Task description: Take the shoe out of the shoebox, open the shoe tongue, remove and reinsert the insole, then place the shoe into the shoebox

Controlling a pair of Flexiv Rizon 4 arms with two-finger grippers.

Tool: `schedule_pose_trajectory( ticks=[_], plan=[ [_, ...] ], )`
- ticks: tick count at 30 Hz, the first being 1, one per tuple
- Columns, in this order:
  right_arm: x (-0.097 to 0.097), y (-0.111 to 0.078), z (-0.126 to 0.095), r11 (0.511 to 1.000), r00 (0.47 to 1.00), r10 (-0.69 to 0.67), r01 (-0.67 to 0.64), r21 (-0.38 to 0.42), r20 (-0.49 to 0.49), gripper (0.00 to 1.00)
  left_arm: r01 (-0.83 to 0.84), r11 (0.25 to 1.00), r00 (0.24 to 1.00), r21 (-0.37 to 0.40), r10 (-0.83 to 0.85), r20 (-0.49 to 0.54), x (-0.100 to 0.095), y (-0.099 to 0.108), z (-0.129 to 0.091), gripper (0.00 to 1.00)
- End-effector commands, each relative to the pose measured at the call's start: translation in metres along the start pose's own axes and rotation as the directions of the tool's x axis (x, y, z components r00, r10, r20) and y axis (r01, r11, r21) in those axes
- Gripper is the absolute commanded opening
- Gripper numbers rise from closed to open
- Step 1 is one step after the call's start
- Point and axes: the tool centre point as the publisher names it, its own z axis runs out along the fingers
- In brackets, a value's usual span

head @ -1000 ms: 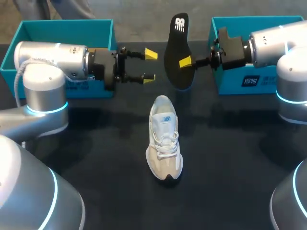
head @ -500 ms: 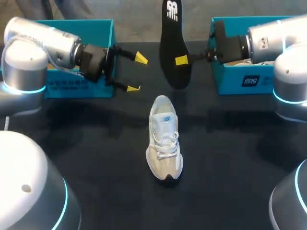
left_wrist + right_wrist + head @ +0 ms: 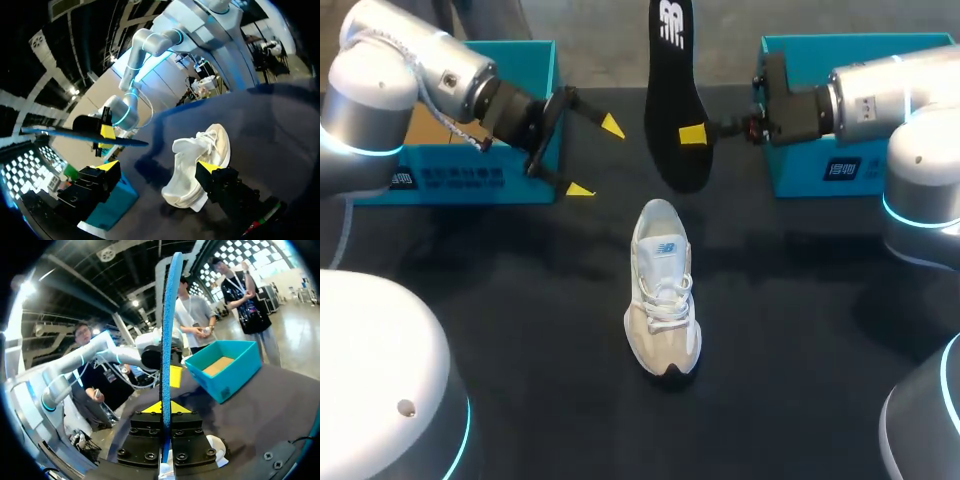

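Note:
A white and beige shoe (image 3: 660, 290) stands upright mid-table with its toe toward the near edge. Above and behind it hangs the black insole (image 3: 672, 90), held upright, with my right gripper (image 3: 692, 134) shut on its lower part. In the right wrist view the insole (image 3: 167, 340) shows edge-on as a blue strip clamped in my right gripper (image 3: 164, 410). My left gripper (image 3: 596, 157) is open and holds nothing, to the left of the insole and above the table. In the left wrist view the shoe (image 3: 200, 165) lies ahead of the left gripper (image 3: 159, 167), apart from it.
One teal shoebox (image 3: 535, 110) sits at the back left behind my left arm. A second teal box (image 3: 790, 175) sits at the back right under my right arm. Dark tabletop (image 3: 520, 330) surrounds the shoe.
My left arm has drawn back to the left and tilted its open gripper downward. The right gripper has carried the insole slightly up and to the left. The shoe has not moved.

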Motion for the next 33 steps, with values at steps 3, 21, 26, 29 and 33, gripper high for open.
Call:
schedule_pose_trajectory(
  ticks=[3,21,26,29,33],
  plan=[
    [-0.006,-0.004,0.012,0.999,0.997,-0.033,0.033,0.009,-0.064,0.00,0.071,0.996,0.996,-0.056,-0.074,-0.057,0.005,0.007,0.008,1.00],
    [-0.010,-0.013,0.019,1.000,0.995,-0.013,0.013,0.004,-0.097,0.00,0.086,0.987,0.993,-0.133,-0.096,-0.067,0.019,0.016,0.010,1.00],
    [-0.010,-0.013,0.019,1.000,0.995,-0.013,0.013,0.004,-0.097,0.00,0.086,0.987,0.993,-0.133,-0.096,-0.067,0.019,0.016,0.010,1.00],
    [-0.010,-0.013,0.019,1.000,0.995,-0.013,0.013,0.004,-0.097,0.00,0.086,0.987,0.993,-0.133,-0.096,-0.067,0.019,0.016,0.010,1.00],
    [-0.010,-0.013,0.019,1.000,0.995,-0.013,0.013,0.004,-0.097,0.00,0.086,0.987,0.993,-0.133,-0.096,-0.067,0.019,0.016,0.010,1.00]
  ],
)
